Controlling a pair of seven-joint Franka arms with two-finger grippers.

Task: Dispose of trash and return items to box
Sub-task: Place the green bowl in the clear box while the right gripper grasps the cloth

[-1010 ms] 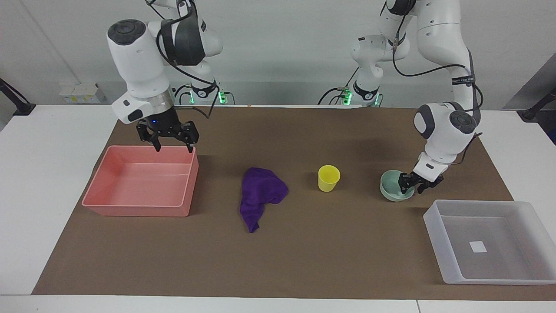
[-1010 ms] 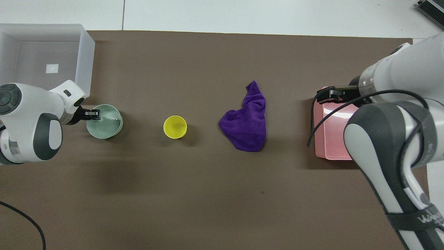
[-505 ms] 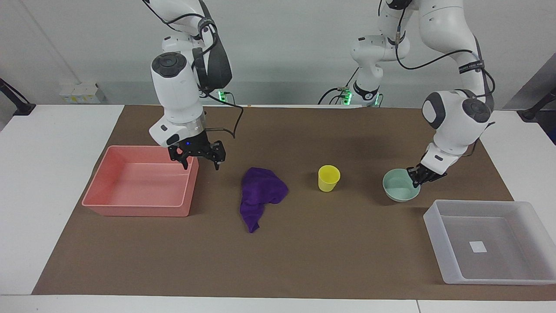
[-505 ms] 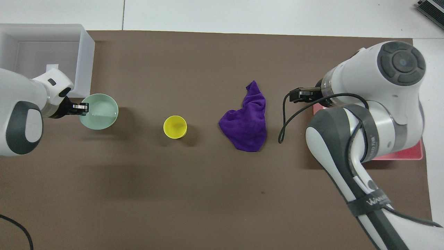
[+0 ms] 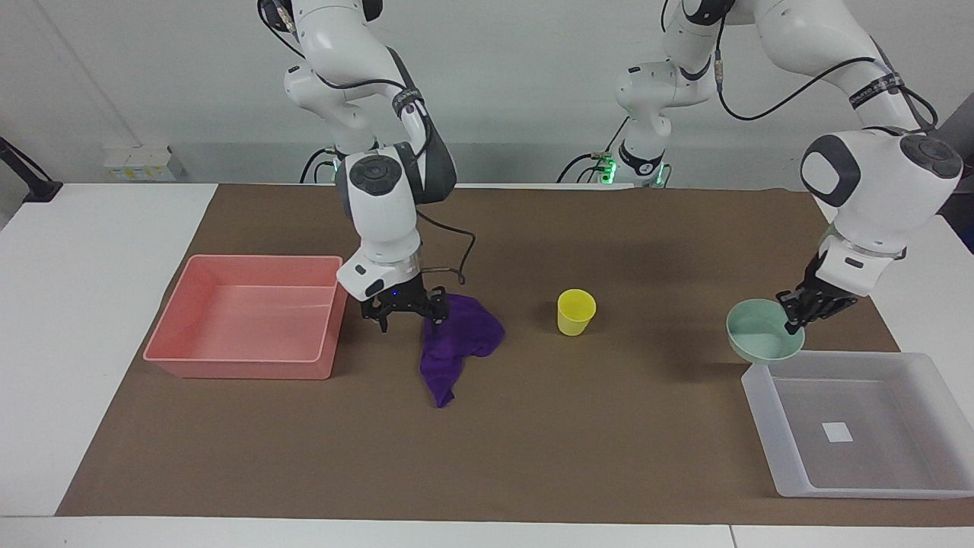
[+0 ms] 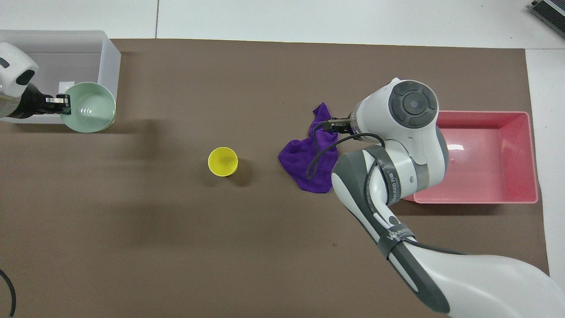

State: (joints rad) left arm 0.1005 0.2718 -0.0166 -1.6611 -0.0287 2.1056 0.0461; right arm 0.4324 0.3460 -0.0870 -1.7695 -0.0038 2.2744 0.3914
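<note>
Bowl (image 5: 763, 339) pinched at rim by left gripper (image 5: 794, 313), up over box (image 5: 860, 426) corner — right gripper (image 5: 404, 313) spread wide, well above rag (image 5: 456, 344) edge beside pink bin (image 5: 247, 316).

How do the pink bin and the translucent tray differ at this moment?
The pink bin is opaque pink; the translucent tray is frosted white-grey, with a white sticker on its floor. The bin sits toward the right arm's end of the table, the tray toward the left arm's end. The left gripper holds the green bowl over the tray's corner; nothing hangs over the bin. Both are low rectangular containers with nothing inside.
</note>
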